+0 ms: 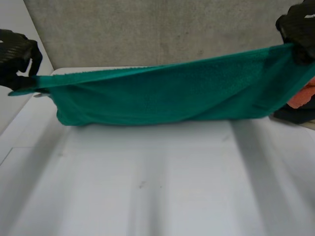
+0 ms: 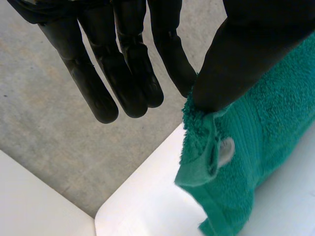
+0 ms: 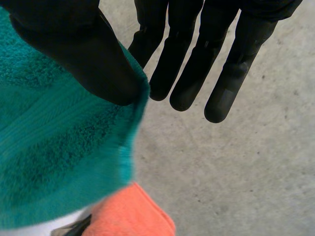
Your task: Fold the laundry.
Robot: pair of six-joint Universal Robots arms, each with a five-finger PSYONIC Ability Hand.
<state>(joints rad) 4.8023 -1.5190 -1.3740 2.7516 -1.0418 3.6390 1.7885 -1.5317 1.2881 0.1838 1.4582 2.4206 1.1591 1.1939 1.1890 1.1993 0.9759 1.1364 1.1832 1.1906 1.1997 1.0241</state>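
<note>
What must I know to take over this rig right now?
Left hand: pinching one end corner of the towel, thumb against fingers.
Right hand: pinching the opposite corner likewise.
Towel: stretched between the hands, lower edge near or on the far part of the table.
Orange cloth: near the right hand, untouched.
Done: towel lifted and spread.
Left: fold it, probably then the orange cloth.

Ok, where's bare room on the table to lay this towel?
The white table is bare across its near side, in front of the held-up green terry towel. Crowded at the right edge, where an orange cloth lies beside the towel's end.
</note>
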